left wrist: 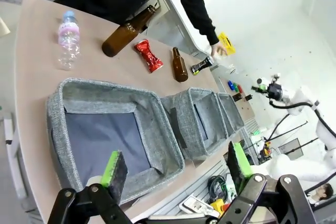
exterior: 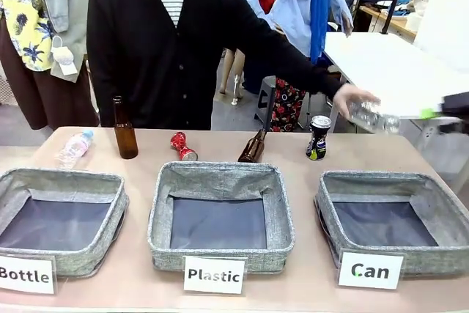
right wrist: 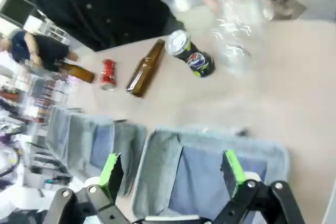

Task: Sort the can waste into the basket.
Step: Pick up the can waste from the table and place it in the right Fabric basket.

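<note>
Task not begun: both cans on the table, nothing in the basket.
My left gripper (left wrist: 177, 165) and right gripper (right wrist: 172, 168) hang with fingers wide apart, nothing between them, both up above the baskets. Red can (exterior: 183, 146) sits upper centre-left of the front view, behind the Plastic bin. Dark can (exterior: 318, 138) stands upright right of centre, just behind the Can basket (exterior: 381, 178), whose base is bare. A person's hand (exterior: 352, 99) holds a clear bottle (exterior: 375, 118) at upper right. My judgement: two cans left to pick and drop, dark one nearer.

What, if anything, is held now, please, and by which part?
Left end effector and right end effector: empty. The person's hand grips a clear bottle by one end.
</note>
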Robot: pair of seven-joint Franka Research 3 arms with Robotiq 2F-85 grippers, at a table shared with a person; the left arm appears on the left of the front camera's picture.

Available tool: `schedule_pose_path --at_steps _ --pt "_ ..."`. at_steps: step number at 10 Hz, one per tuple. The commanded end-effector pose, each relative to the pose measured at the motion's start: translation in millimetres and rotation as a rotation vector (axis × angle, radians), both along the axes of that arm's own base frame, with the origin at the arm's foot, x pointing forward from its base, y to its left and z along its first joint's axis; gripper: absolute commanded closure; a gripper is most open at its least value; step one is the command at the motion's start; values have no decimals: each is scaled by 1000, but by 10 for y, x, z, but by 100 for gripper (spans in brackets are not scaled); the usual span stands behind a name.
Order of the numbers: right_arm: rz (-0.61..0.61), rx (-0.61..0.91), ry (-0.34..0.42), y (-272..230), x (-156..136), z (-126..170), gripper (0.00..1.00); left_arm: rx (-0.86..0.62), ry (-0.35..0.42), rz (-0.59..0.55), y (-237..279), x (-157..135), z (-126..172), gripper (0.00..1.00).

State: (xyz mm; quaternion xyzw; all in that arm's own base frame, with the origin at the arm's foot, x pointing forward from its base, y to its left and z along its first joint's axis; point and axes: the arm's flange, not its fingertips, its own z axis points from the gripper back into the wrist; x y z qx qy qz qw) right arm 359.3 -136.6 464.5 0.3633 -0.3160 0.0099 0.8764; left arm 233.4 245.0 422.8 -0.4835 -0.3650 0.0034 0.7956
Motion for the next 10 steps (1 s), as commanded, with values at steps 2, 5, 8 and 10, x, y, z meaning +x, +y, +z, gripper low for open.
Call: schedule_pose_path --at_steps 2,5,8,10 --pt "5 229 -21 -873 -728 -290 0 2 -28 -5 10 15 13 0" --pt "-236 271 48 -843 -581 -465 0 2 -28 -5 10 15 13 0" --pt "-118 288 42 -950 -797 -555 0 2 -28 -5 10 15 13 0" --pt "165 116 -202 -590 -30 -404 0 2 -28 -5 10 15 13 0"
